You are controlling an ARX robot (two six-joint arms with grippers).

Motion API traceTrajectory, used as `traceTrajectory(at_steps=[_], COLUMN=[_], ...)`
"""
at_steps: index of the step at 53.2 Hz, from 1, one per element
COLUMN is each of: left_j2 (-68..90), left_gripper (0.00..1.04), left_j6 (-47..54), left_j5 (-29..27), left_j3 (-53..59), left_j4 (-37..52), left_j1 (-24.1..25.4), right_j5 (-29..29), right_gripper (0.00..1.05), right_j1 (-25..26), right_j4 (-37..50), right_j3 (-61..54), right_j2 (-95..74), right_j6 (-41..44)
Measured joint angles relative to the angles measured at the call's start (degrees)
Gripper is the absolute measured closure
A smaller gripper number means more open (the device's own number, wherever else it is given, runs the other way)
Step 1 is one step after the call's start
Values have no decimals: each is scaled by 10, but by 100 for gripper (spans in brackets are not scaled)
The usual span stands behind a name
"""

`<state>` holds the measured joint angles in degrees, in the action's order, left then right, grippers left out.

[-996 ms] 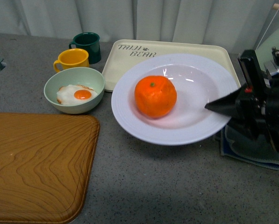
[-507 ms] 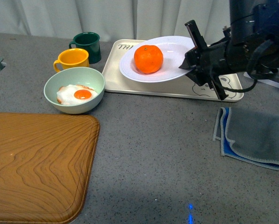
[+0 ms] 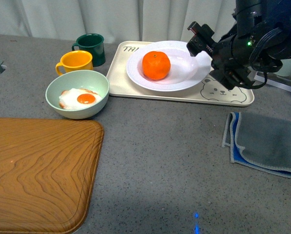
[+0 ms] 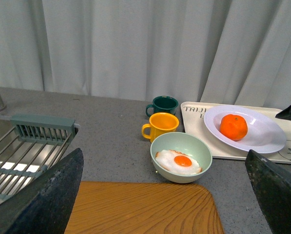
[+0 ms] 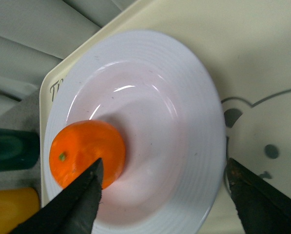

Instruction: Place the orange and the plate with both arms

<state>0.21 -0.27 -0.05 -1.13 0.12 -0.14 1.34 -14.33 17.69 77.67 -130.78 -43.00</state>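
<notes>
Right hand [image 5: 163, 168] hangs open over the plate [image 3: 184, 73]; lift clear without nudging its rim, lest the orange [image 3: 156, 65] roll.

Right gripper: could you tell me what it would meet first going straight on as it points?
Probably the plate, lying between the open fingers of the right gripper, though depth is unclear.

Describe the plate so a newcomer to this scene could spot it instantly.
On the far side, find the cream bear tray. The plate lies on it: round, white, ridged rim, holding the orange. The neighbouring pale green bowl is smaller.
</notes>
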Motion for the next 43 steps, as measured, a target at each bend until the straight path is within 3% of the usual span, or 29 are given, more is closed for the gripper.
traceTrajectory(at_steps=[4, 7, 11, 13, 20, 26, 35, 37, 43], left_j2=[0, 0, 0, 0, 0, 0, 0, 0, 0], left_gripper=[7, 7, 7, 7, 7, 7, 7, 7, 7], left_j6=[0, 0, 0, 0, 0, 0, 0, 0, 0], left_j5=[0, 0, 0, 0, 0, 0, 0, 0, 0], left_j3=[0, 0, 0, 0, 0, 0, 0, 0, 0], left_j4=[0, 0, 0, 0, 0, 0, 0, 0, 0], left_j1=[0, 0, 0, 0, 0, 0, 0, 0, 0], right_j5=[-16, -31, -122, -141, -134, -117, -95, -91, -79], right_gripper=[13, 9, 20, 25, 50, 73, 100, 104, 104], right_j1=[-3, -6, -9, -8, 17, 43, 62, 65, 74], right_j4=[45, 81, 256, 324, 493, 492, 497, 497, 497], right_j3=[-44, -68, -147, -189, -347, -444, -530, -545, -586], right_j2=[47, 66, 100, 120, 218, 300, 381, 395, 439], right_j6=[81, 121, 236, 274, 389, 417, 424, 428, 428])
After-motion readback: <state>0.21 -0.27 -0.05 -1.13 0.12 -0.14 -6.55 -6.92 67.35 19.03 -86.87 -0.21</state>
